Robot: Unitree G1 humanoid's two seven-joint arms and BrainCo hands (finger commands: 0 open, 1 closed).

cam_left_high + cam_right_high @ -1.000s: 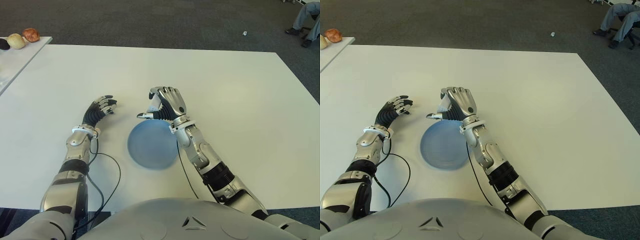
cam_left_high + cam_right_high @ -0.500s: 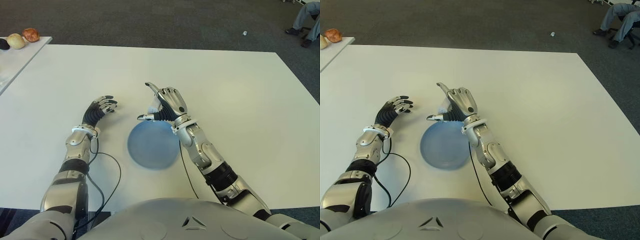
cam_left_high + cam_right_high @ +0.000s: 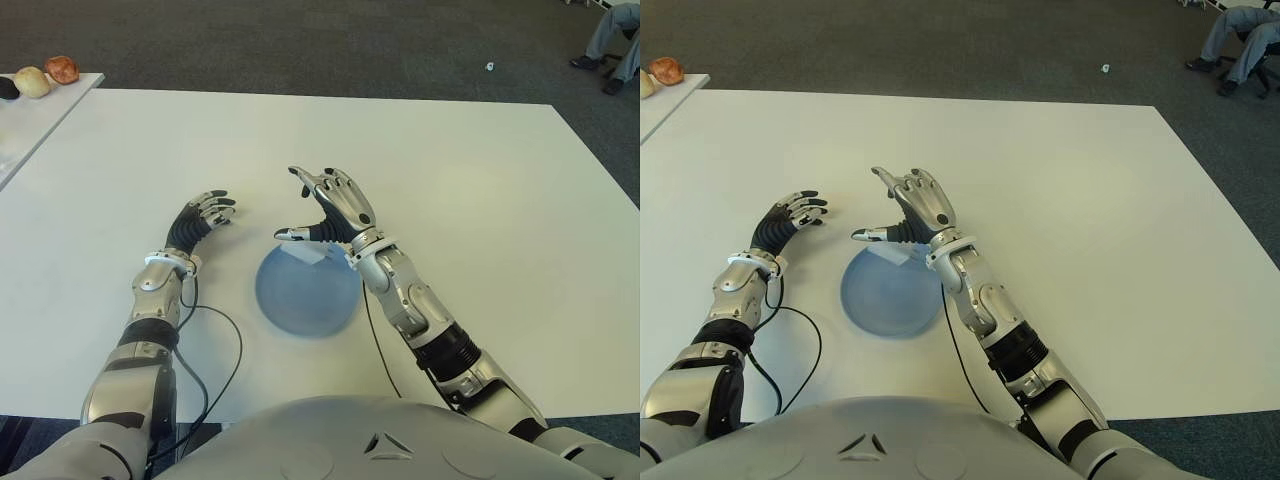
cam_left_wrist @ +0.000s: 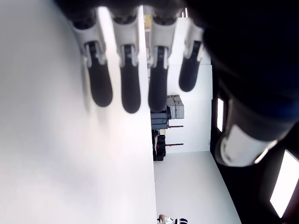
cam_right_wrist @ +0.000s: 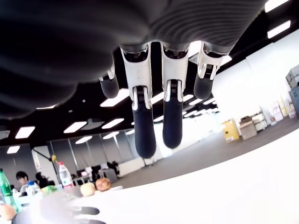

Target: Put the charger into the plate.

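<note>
A round blue plate [image 3: 300, 300] lies on the white table [image 3: 480, 200] right in front of me. The small white charger [image 3: 305, 252] lies inside the plate, at its far edge. My right hand [image 3: 322, 207] hovers just above the charger with fingers and thumb spread, holding nothing; in the right wrist view its fingers [image 5: 142, 126] hang straight and empty. My left hand [image 3: 205, 212] shows to the left of the plate, fingers relaxed and empty, with its fingers [image 4: 128, 79] stretched over the table top in the left wrist view.
A black cable [image 3: 222, 330] loops on the table by my left forearm. A side table [image 3: 25, 125] at the far left carries a few round fruit-like items [image 3: 45, 75]. A person's legs [image 3: 615, 40] show on the carpet at the far right.
My right hand has opened from a curled grasp, and the charger has left it and now lies in the plate's far edge. The left hand has not moved.
</note>
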